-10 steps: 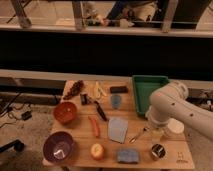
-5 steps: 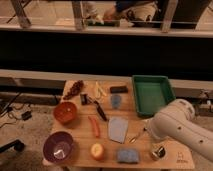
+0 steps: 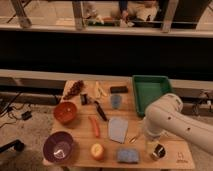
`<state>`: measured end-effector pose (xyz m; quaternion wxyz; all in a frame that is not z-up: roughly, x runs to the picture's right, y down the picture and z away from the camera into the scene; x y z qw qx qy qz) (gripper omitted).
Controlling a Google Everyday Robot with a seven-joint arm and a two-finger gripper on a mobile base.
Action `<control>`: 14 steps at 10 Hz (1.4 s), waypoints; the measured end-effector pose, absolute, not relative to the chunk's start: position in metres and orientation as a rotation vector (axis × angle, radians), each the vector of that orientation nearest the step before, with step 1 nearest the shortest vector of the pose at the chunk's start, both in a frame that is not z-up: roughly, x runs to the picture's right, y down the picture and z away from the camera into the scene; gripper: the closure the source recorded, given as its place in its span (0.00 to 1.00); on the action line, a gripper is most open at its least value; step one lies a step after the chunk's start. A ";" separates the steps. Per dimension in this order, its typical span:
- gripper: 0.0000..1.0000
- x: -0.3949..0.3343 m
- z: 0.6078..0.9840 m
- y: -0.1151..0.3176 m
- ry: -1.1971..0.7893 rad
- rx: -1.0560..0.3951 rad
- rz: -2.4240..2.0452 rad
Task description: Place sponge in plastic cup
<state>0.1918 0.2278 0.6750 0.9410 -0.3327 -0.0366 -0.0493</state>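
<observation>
The sponge is a small blue-grey block lying at the table's front edge, right of an apple. The light-blue plastic cup stands upright near the table's middle, toward the back. My white arm reaches in from the right over the table's front right part. My gripper is at the arm's lower end, low over the table, just above and right of the sponge and well in front of the cup. The arm hides most of it.
A green tray sits at the back right. A flat pale-blue sheet, a red bowl, a purple bowl, an apple and a metal cup are on the wooden table.
My arm has moved a little toward the front left, and the gripper now sits closer to the sponge.
</observation>
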 end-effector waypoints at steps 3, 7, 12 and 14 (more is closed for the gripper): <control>0.20 0.185 0.675 0.232 -0.101 -0.755 -0.073; 0.20 0.186 0.675 0.232 -0.101 -0.755 -0.075; 0.20 0.187 0.674 0.232 -0.100 -0.756 -0.073; 0.20 0.187 0.674 0.233 -0.100 -0.756 -0.072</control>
